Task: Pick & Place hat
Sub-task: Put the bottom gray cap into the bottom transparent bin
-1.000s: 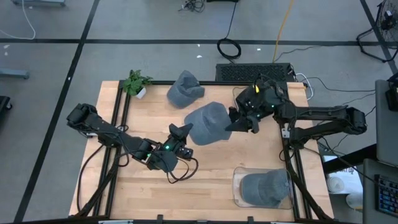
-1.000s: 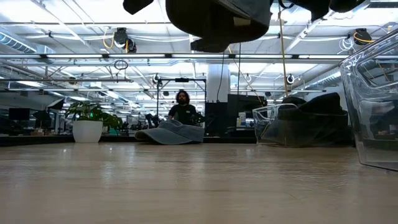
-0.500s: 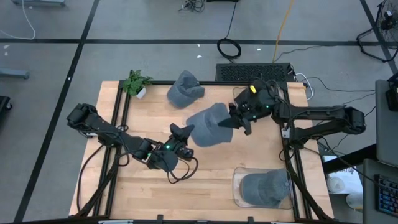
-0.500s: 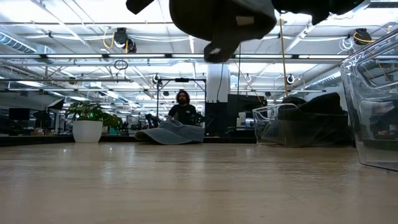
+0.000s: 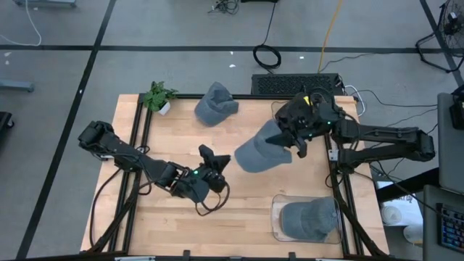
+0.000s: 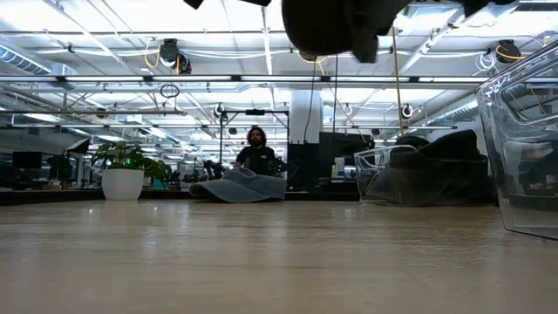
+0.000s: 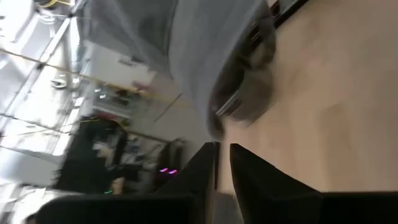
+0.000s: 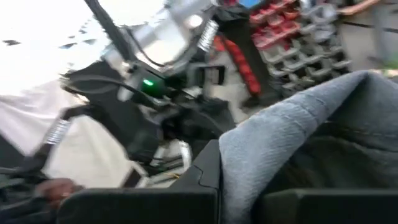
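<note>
A grey hat hangs in the air over the middle of the table; in the low view it shows at the top. My right gripper is shut on its right side. My left gripper stands to the hat's left, apart from it. In its wrist view a narrow gap shows between the fingers, with nothing in it and the hat ahead. A second grey hat lies on the table at the far edge. My right gripper pinches the hat's grey cloth between its two fingers, at the side of the hat toward the table's right edge. The fingers come from the right, about level. The hat is lifted clear of the table and hangs out to the left of the fingers.
A small potted plant stands at the far left corner. A clear container at the near right holds a third grey hat. A person sits in the room beyond the table.
My right gripper has taken hold of the hat's right side and carried it toward the table's right edge. The hat has come away from my left gripper's fingers, which stay near the table's middle.
</note>
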Tool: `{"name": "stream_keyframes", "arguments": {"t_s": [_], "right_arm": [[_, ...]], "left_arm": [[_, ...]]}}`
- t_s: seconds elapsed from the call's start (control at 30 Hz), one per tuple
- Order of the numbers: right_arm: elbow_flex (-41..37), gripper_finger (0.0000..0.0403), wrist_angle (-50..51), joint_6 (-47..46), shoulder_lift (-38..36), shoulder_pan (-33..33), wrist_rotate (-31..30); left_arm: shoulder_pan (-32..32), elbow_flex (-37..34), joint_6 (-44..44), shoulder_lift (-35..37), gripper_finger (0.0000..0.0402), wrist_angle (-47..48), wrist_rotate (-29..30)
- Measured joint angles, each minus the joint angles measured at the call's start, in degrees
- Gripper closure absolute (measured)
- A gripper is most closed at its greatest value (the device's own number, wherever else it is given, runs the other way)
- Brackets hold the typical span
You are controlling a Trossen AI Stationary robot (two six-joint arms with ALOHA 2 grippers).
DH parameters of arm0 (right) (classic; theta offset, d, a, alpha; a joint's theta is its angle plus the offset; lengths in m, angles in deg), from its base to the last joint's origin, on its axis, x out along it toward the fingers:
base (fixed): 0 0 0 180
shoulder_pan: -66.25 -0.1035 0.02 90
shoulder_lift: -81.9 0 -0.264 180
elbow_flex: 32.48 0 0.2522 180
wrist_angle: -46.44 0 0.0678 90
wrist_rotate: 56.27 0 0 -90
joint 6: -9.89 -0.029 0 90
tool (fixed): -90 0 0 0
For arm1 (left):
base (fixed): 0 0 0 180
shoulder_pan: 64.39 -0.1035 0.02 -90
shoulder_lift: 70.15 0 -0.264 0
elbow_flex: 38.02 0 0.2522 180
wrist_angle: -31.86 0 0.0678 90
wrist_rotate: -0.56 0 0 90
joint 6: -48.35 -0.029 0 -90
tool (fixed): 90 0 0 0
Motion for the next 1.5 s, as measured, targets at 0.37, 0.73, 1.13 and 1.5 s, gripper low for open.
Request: {"name": "stream_keyframes", "arguments": {"t_s": [0.37,0.73,1.13,1.5], "right_arm": [[-0.1,0.0403,6.2,3.8,-4.1,-0.1,-3.4],[0.0,0.0403,8.0,7.1,-16.3,-4.6,-1.9],[2.8,0.0403,26.0,17.4,-23.3,-8.5,-11.4],[4.2,0.0403,32.8,20.3,-27.4,-8.4,-12.4]], "left_arm": [[-1.3,0.2,10.2,0.1,0.0335,-0.2,-5.9],[-11.0,0.1,32.0,0.1,0.0335,16.2,-17.0],[-20.7,0.0,32.5,4.5,0.0334,9.8,-43.3],[-28.9,-10.9,31.7,19.9,0.0334,-6.6,-63.2]]}}
